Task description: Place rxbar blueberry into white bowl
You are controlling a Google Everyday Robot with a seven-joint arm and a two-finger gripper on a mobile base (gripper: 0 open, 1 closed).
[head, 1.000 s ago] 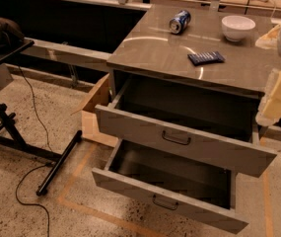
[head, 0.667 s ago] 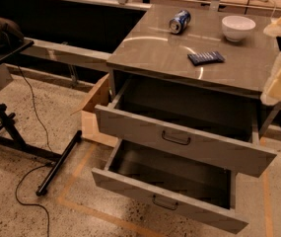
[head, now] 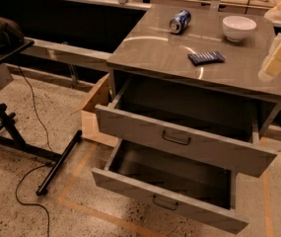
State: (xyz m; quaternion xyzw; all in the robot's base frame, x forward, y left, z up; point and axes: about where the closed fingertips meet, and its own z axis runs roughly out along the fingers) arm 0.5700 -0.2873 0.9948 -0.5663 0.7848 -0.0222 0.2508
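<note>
The rxbar blueberry (head: 206, 58) is a flat dark navy wrapper lying on the grey cabinet top (head: 150, 51), right of centre. The white bowl (head: 239, 27) stands upright behind it, towards the back right corner, a short gap away. My gripper (head: 278, 58) shows only as pale cream arm parts at the right edge of the view, above the cabinet's right side, to the right of the bar and in front of the bowl. It touches neither of them.
A blue drink can (head: 180, 21) lies on its side at the back of the cabinet top. Two drawers stand pulled open below: the upper (head: 179, 137) and the lower (head: 169, 196). A cardboard box (head: 93, 112) sits left of the cabinet. A black stand (head: 12, 127) with a cable is on the floor at left.
The pale arm at the right edge has moved further back. The bar, the bowl and the can have not moved.
</note>
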